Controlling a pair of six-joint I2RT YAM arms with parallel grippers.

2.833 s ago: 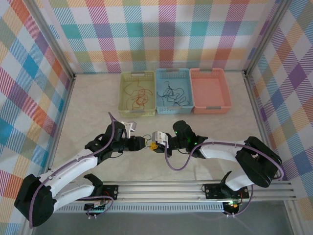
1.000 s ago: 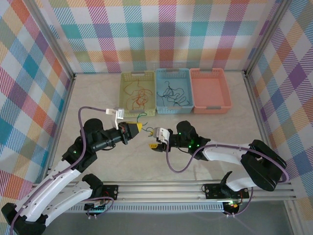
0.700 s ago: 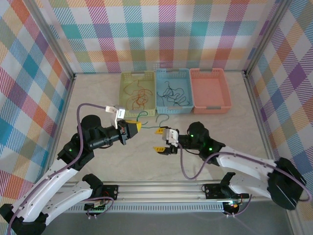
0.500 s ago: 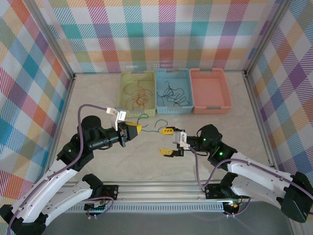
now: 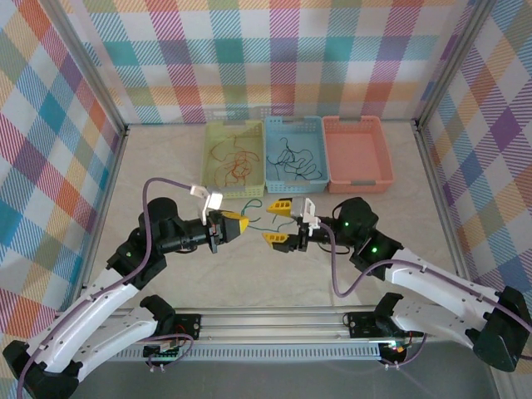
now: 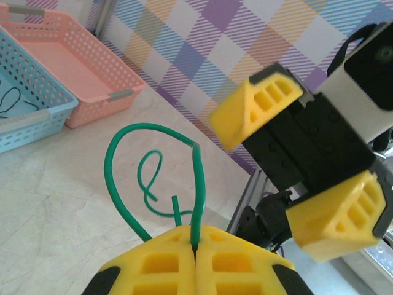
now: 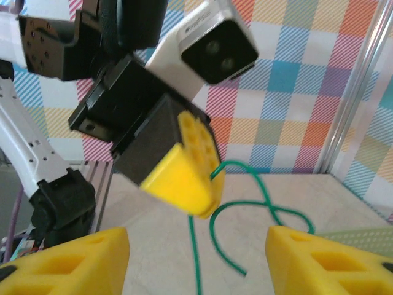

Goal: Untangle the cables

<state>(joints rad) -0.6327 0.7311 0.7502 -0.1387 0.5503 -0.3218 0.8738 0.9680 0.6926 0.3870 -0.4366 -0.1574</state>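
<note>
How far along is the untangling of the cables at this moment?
Not done yet: orange-brown cables lie in the yellow-green basket, black cables in the blue basket. In hand: the left gripper is shut on a green cable, with the right gripper open facing it. Left: probably to put this green cable into a basket, perhaps the pink basket.

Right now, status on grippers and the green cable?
Left gripper shut on green cable. Right gripper open, opposite, clear of it. Free end curls loose; no obstruction seen.
</note>
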